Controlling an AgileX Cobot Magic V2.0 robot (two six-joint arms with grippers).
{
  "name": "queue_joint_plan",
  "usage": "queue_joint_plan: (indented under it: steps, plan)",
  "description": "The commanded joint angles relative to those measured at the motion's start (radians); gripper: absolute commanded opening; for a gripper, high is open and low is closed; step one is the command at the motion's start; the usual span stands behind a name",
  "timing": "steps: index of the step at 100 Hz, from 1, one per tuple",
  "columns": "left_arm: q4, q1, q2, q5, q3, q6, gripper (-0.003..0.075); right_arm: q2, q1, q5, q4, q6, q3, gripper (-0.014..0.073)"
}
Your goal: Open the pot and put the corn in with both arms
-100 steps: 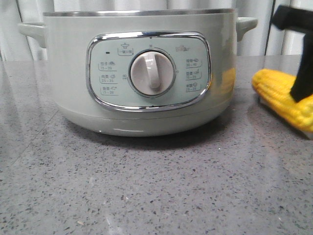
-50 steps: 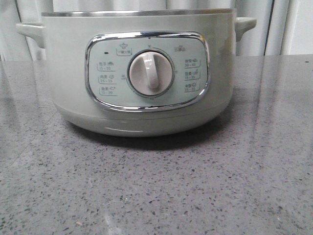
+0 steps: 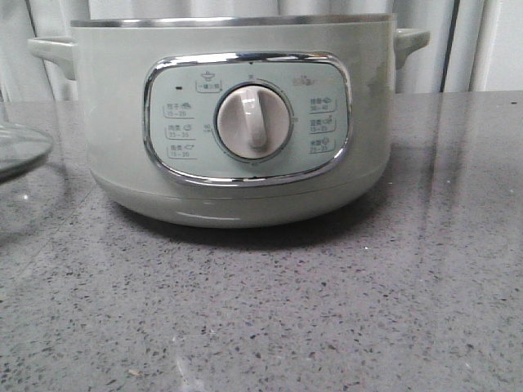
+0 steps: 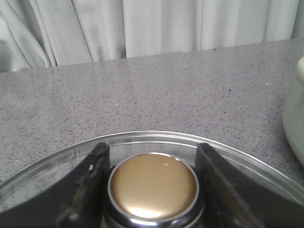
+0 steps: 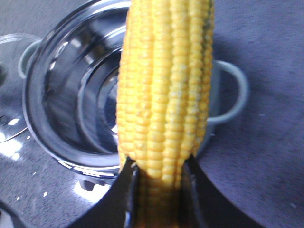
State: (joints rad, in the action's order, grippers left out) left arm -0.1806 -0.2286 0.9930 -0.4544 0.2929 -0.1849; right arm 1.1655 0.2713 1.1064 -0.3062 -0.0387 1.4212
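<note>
The sage-green pot (image 3: 237, 122) stands open in the middle of the table, its dial facing the front camera. In the right wrist view its steel inside (image 5: 71, 95) lies below. My right gripper (image 5: 159, 175) is shut on the yellow corn (image 5: 164, 85) and holds it above the pot's rim, on the side of one handle (image 5: 232, 90). My left gripper (image 4: 153, 183) is shut on the gold knob (image 4: 153, 185) of the glass lid (image 4: 152, 136). It holds the lid low, left of the pot. Neither gripper shows in the front view.
The lid's edge (image 3: 20, 151) shows at the far left of the front view, close above the grey speckled table (image 3: 327, 310). White curtains (image 3: 466, 49) hang behind the table. The pot's wall (image 4: 297, 118) is just beside the lid.
The corn and my right gripper rose from the table at the right and left the front view. The glass lid has come into the front view at the left.
</note>
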Motion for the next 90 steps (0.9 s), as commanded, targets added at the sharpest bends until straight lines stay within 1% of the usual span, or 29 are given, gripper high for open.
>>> queue_joint_plan:
  steps: [1, 14, 21, 45, 62, 66, 71, 75, 78, 83, 85, 90]
  plan:
    - [-0.001, -0.021, 0.057, -0.239, 0.041, 0.011, -0.002, 0.036, 0.053, -0.071, -0.025, -0.014, 0.061, -0.0064]
    - [0.001, -0.046, 0.145, -0.337, 0.041, 0.046, -0.002, 0.117, 0.109, -0.104, -0.025, -0.014, 0.094, -0.0064]
    - [0.006, -0.062, 0.183, -0.366, 0.041, 0.059, -0.002, 0.156, 0.128, -0.116, -0.025, -0.014, 0.112, -0.0064]
    - [0.006, -0.082, 0.262, -0.412, 0.041, 0.063, -0.002, 0.259, 0.174, -0.125, -0.025, -0.014, 0.159, -0.0064]
    - [0.006, -0.082, 0.281, -0.414, 0.041, 0.063, -0.002, 0.322, 0.181, -0.148, -0.029, -0.014, 0.159, -0.0061]
    - [0.006, -0.082, 0.284, -0.414, 0.041, 0.063, -0.002, 0.338, 0.181, -0.15, -0.029, -0.014, 0.159, -0.0047]
    - [0.006, -0.082, 0.284, -0.414, 0.041, 0.063, -0.002, 0.356, 0.181, -0.154, -0.024, -0.014, 0.159, 0.0]
    - [0.008, -0.082, 0.284, -0.412, 0.041, 0.063, -0.002, 0.373, 0.181, -0.157, -0.025, -0.014, 0.159, 0.0073]
    - [0.014, -0.082, 0.284, -0.412, 0.041, 0.063, -0.002, 0.38, 0.181, -0.157, -0.025, -0.014, 0.159, 0.0112]
    - [0.035, -0.082, 0.284, -0.408, 0.041, 0.063, -0.0017, 0.392, 0.181, -0.16, -0.025, -0.014, 0.159, 0.0227]
    - [0.042, -0.082, 0.284, -0.404, 0.041, 0.063, -0.0012, 0.396, 0.181, -0.16, -0.025, -0.014, 0.159, 0.0258]
    - [0.051, -0.082, 0.284, -0.403, 0.041, 0.063, 0.0017, 0.401, 0.181, -0.16, -0.025, -0.014, 0.159, 0.0363]
